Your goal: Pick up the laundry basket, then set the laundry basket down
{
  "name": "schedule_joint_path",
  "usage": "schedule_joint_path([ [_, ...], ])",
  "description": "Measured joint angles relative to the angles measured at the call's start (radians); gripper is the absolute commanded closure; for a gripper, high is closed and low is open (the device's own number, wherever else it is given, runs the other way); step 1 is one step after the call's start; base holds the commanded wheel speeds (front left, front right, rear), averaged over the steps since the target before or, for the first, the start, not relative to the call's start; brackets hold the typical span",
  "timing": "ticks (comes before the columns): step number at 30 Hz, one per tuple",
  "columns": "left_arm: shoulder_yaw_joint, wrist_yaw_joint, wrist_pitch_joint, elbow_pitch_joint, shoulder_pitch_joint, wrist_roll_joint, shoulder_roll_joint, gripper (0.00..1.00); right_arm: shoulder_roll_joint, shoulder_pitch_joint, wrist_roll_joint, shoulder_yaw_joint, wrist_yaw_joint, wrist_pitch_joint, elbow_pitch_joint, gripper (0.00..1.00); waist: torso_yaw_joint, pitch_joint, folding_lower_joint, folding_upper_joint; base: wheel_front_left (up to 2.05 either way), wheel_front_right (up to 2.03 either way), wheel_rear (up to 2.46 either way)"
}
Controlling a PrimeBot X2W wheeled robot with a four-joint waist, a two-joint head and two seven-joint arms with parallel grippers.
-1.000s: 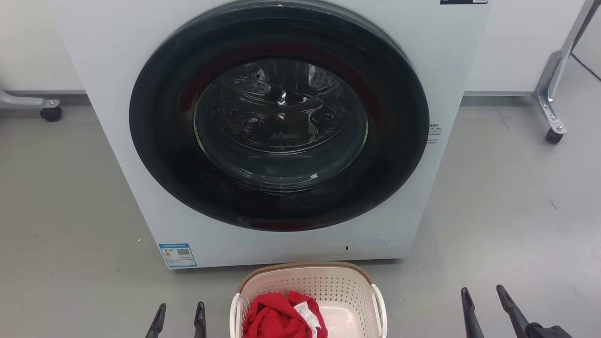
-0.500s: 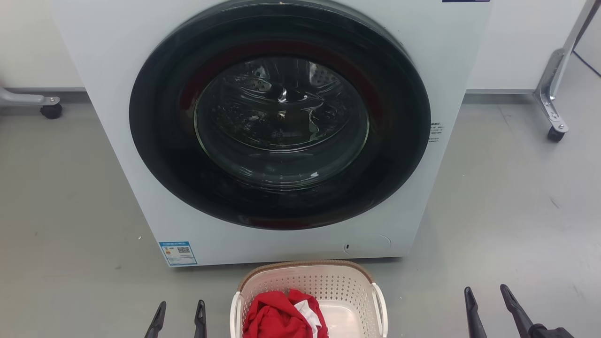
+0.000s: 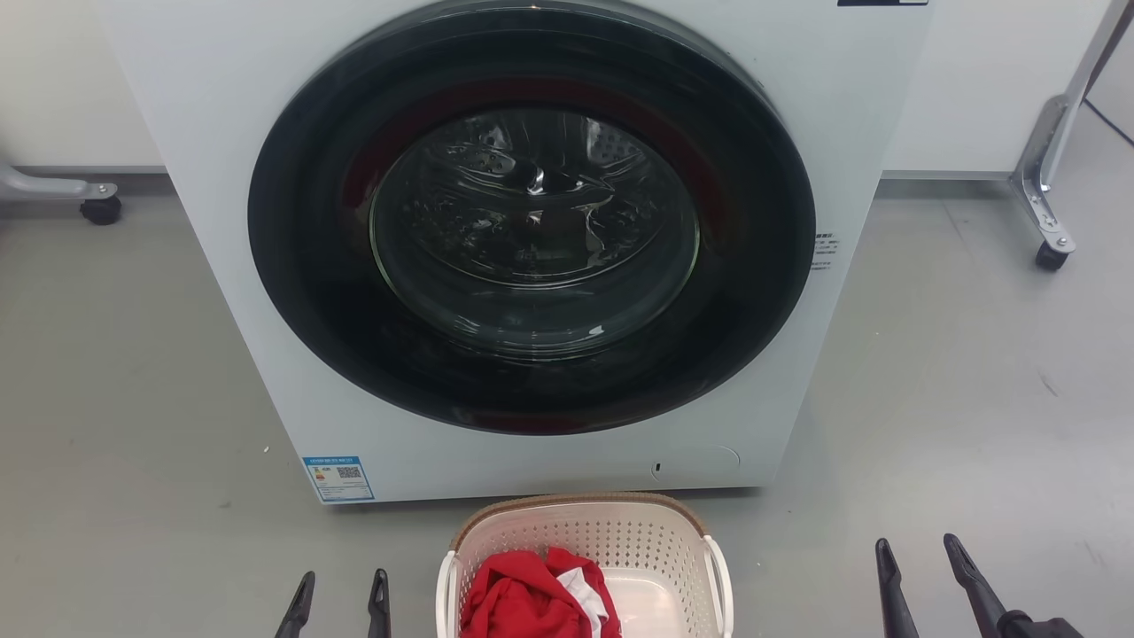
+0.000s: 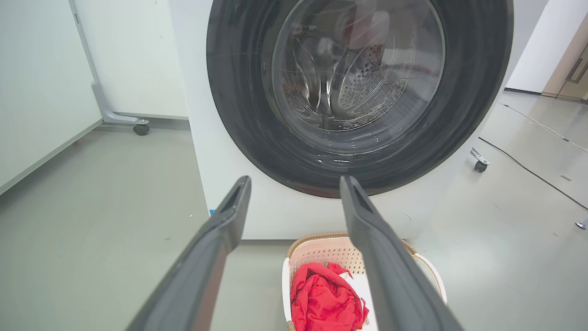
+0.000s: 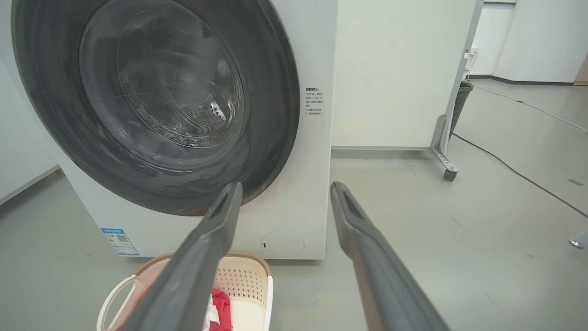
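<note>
The cream laundry basket [image 3: 620, 536] with a brown rim and white side handles stands on the floor just before the washing machine, at the bottom middle of the head view. Red and white cloth [image 3: 523, 598] lies in its left half. My left gripper [image 3: 341, 585] is open, left of the basket and apart from it. My right gripper [image 3: 917, 551] is open, well to the basket's right. The left wrist view has the basket [image 4: 321, 250] low between my fingers [image 4: 294, 184]; the right wrist view has the basket [image 5: 248, 276] at lower left of the open gripper [image 5: 285, 188].
A white washing machine [image 3: 221, 106] with a shut dark round glass door [image 3: 532, 221] stands right behind the basket. Wheeled frame feet sit at the far left [image 3: 99, 208] and far right [image 3: 1050, 252]. A cable [image 5: 519, 172] runs over the grey floor to the right.
The head view shifted very slightly; both grippers and the basket stay about where they were.
</note>
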Motion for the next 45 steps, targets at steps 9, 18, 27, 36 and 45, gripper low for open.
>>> schedule_joint_path([
  [9, 0.008, -0.01, 0.009, 0.038, 0.015, -0.017, -0.003, 1.0, 0.021, 0.018, 0.023, -0.007, 0.008, 0.012, 0.037, 1.0, 0.0, 0.0, 0.0, 0.0, 0.0, 0.0, 0.0],
  [18, 0.038, -0.028, 0.037, 0.055, 0.009, -0.142, -0.012, 1.0, 0.036, 0.013, 0.143, -0.045, 0.029, 0.047, 0.05, 1.0, -0.001, 0.001, 0.0, 0.0, 0.0, 0.0, 0.0],
  [27, 0.066, -0.053, 0.064, 0.069, -0.01, -0.268, -0.019, 1.0, 0.051, -0.005, 0.272, -0.083, 0.051, 0.083, 0.062, 1.0, -0.002, 0.002, 0.0, 0.0, 0.0, 0.0, 0.0],
  [36, 0.094, -0.072, 0.094, 0.087, -0.025, -0.391, -0.024, 1.0, 0.066, -0.011, 0.394, -0.12, 0.072, 0.118, 0.072, 1.0, -0.003, 0.002, 0.0, 0.0, 0.0, 0.0, 0.0],
  [45, 0.123, -0.098, 0.117, 0.102, -0.04, -0.512, -0.028, 1.0, 0.081, -0.028, 0.514, -0.157, 0.095, 0.155, 0.086, 1.0, -0.004, 0.003, 0.0, 0.0, 0.0, 0.0, 0.0],
])
